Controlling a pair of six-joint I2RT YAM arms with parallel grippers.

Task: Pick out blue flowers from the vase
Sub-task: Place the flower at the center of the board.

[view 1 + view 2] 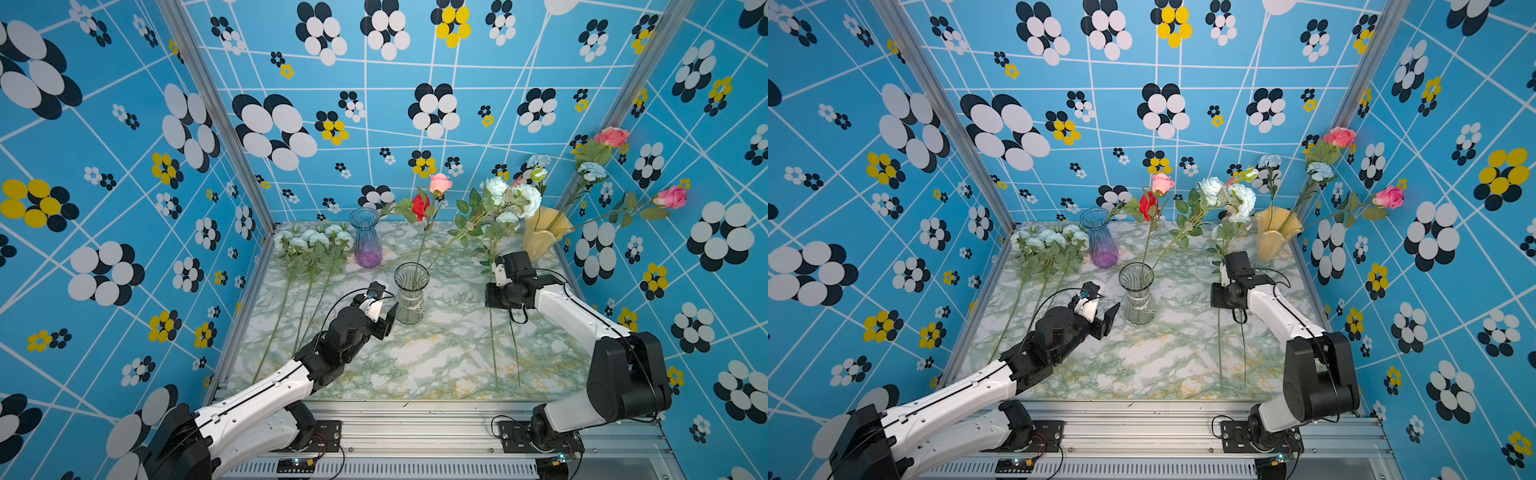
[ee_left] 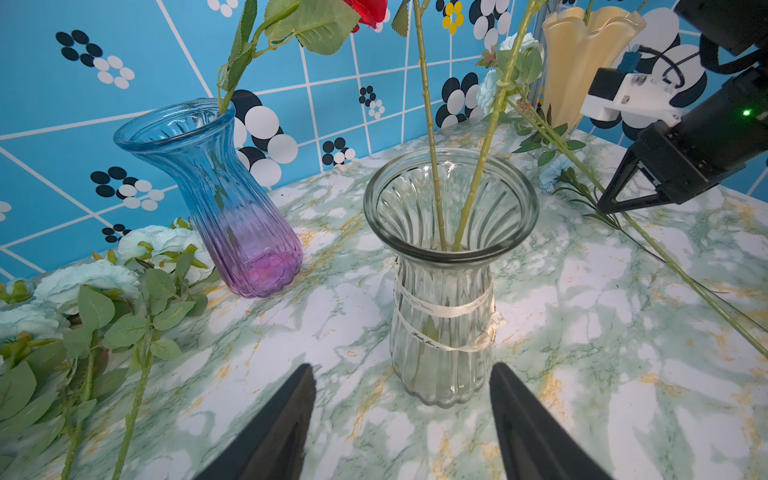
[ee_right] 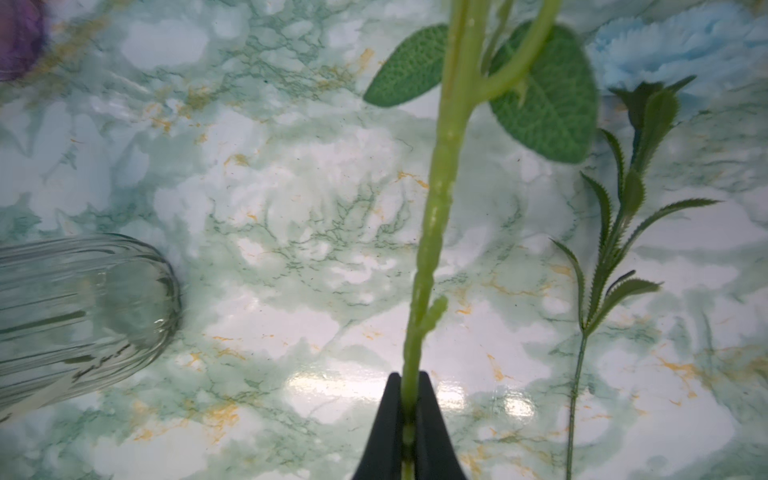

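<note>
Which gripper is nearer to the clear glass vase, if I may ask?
Left. The left gripper stands open in front of the clear glass vase; the right gripper is farther off, shut on a green stem.

One blue flower sits clamped by its stem in the right pincer; a second blue flower leans in the vase before the left pincer.

The green-veined marble surface carries three vases. A clear ribbed vase stands upright near its middle, a blue-to-purple vase stands farther back and left, and a cream ruffled vase sits in the far right corner. A bunch of blue flowers lies along the left edge, blooms far, stems near. A thin-stemmed pale blue carnation lies on the right.
</note>
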